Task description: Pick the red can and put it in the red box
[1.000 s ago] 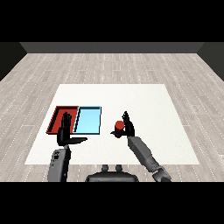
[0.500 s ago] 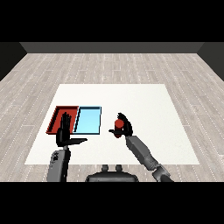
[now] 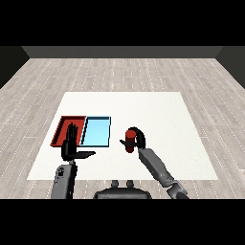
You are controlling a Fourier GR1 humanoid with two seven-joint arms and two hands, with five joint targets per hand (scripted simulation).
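At centre, right hand (image 3: 138, 138) curls round the red can (image 3: 129, 142); lift clear, carry toward nine o'clock over the blue tray (image 3: 96, 131) into the red tray (image 3: 62, 129); left hand (image 3: 72, 147) hangs released.

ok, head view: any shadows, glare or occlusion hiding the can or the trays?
Head view: lighting flat, no glare, no strong cast shadows. The right hand curls round the red can, covering its right side. The raised left hand overlaps the red tray's near edge; the light blue tray is unobstructed.
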